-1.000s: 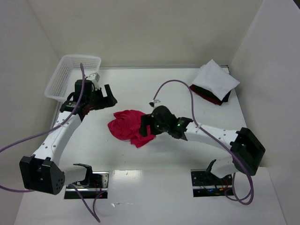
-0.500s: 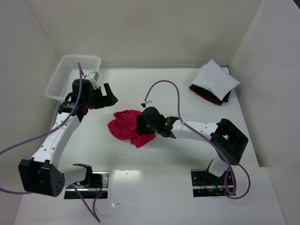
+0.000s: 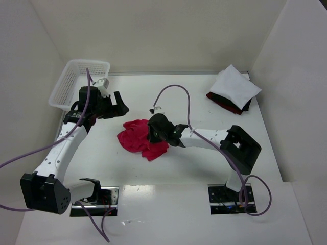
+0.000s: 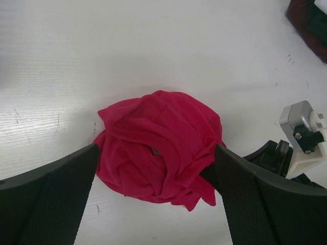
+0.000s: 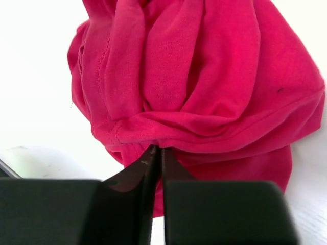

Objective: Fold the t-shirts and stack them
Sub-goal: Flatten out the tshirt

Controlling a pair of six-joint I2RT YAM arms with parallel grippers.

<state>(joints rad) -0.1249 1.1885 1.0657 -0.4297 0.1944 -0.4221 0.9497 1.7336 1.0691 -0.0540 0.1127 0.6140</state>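
- The red t-shirt (image 3: 137,138) lies as a crumpled ball in the middle of the worktop (image 3: 179,97). It is well apart from the white t-shirt (image 3: 235,87), which sits folded on the dark t-shirt (image 3: 225,106) in the far right corner.
- The right gripper (image 5: 158,151) has its jaws clenched, and a low fold at the edge of the red cloth seems to be pinched between the tips.
- The left gripper (image 3: 120,103) hovers near the ball on its far left side, jaws released and wide, touching nothing.
- To do this step well, I judge the right arm should lift and draw the fold slowly, so the ball opens instead of sliding whole.
- The left jaws should then take a true hem or shoulder, not a thick bunch, so both arms can spread the shirt flat.
- One risk is that such a thin pinch slips out.
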